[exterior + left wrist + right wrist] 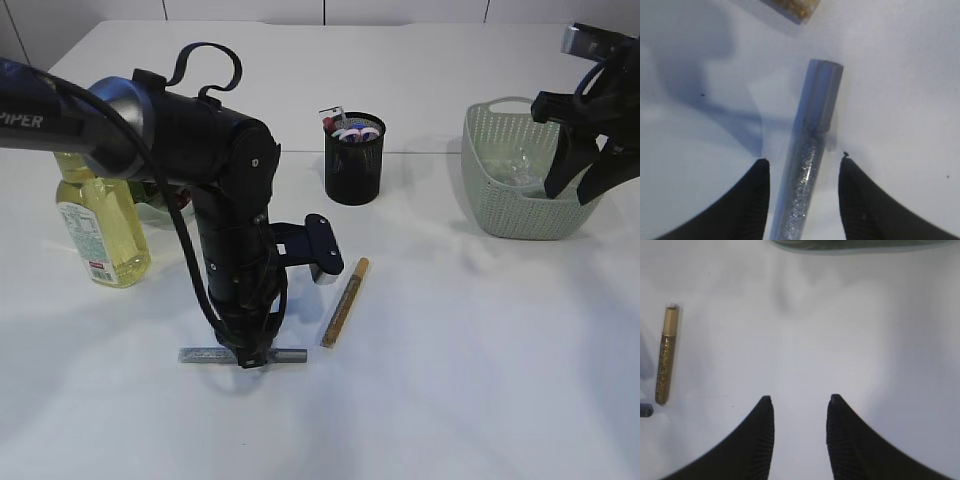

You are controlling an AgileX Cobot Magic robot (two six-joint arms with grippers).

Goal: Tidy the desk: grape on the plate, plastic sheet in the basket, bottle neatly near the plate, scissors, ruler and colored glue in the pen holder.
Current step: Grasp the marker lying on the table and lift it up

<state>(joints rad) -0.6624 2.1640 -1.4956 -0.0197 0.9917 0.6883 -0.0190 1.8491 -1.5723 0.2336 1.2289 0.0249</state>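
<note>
- On white table [480, 380], largest first: left arm [225, 200] bent steeply down at front centre, left gripper [802, 172] low over silver glue pen [810, 150].
- Off at right edge, right gripper [799, 407] hanging above bare tabletop beside green basket [510, 205], jaws apart, nothing between them; clear plastic sheet [515, 165] apparently already inside.
- Behind left arm, yellow bottle [95, 225] upright; plate mostly hidden, grape not discernible.
- At back centre, black pen holder [354, 160] with scissor handles showing, so probably glue pens left to do.
- Just right of silver pen, gold glue pen [345, 300] lying apart, untouched.
- Smallest: left fingers [752, 200] straddling silver pen, jaws parted, a gap visible on each side, not yet clamped.
- For a good pick, in my judgement: go down until tips almost meet table, keep pen centred and square across jaws, close on glittery barrel rather than cap, lift straight up.
- Likely risk: round barrel rolling or slipping sideways if one finger touches first.
- Afterwards, tilt pen upright before lowering into holder, clear of scissors.
</note>
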